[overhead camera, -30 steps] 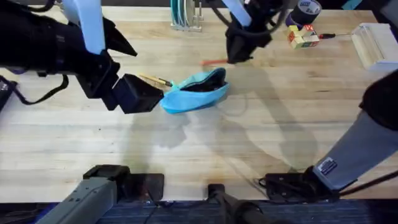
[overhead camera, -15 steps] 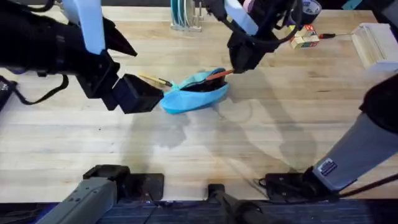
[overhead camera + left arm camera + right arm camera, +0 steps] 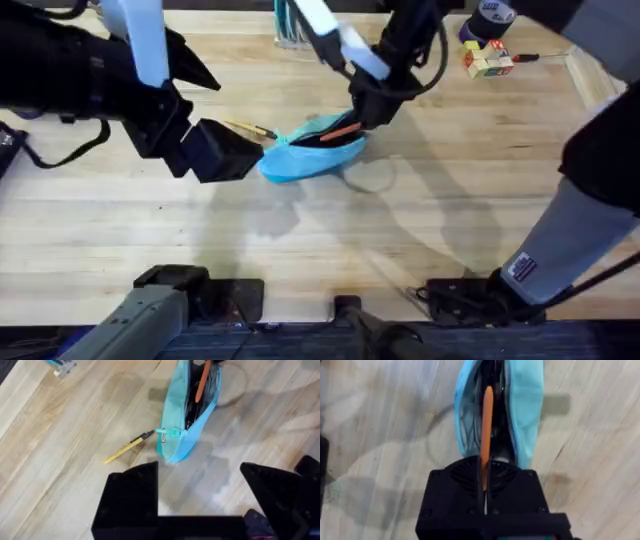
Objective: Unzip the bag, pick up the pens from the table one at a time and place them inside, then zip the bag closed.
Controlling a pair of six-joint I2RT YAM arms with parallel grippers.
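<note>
bag (image 3: 315, 147) lies unzipped on the tabletop (image 3: 300, 240), near centre, a bit toward 12 o'clock; mouth open, dark lining visible. Zip pull sits at the bag's 9 o'clock end, seen in the left wrist view (image 3: 170, 433)

right tool (image 3: 362, 112) is at the bag's 2 o'clock end, right over the opening, pinched tight on the orange pen (image 3: 340, 130). Pen slants from the tool down into the open mouth, its far part already between the bag's sides. Right wrist view: orange pen (image 3: 487, 425) runs straight out from between the fingers into the dark gap of the bag (image 3: 525, 405), fingers closed narrow on it

yellow pen (image 3: 250, 129) lies flat on the tabletop just beside the bag's 9 o'clock end, black tip pointing at the bag, close to the zip pull but whether touching can't tell. In the left wrist view the yellow pen (image 3: 127, 447) lies at a slant next to the bag (image 3: 182, 420)

left tool (image 3: 225, 152) sits at 9 o'clock of the bag, just beside it, jaws wide apart, holding nothing; left wrist view shows the two black fingers (image 3: 132, 495) spread wide with bare tabletop (image 3: 60, 435) between them

coloured blocks (image 3: 487, 60) and a tape roll (image 3: 494, 17) sit well apart toward 1 o'clock near the far edge
</note>
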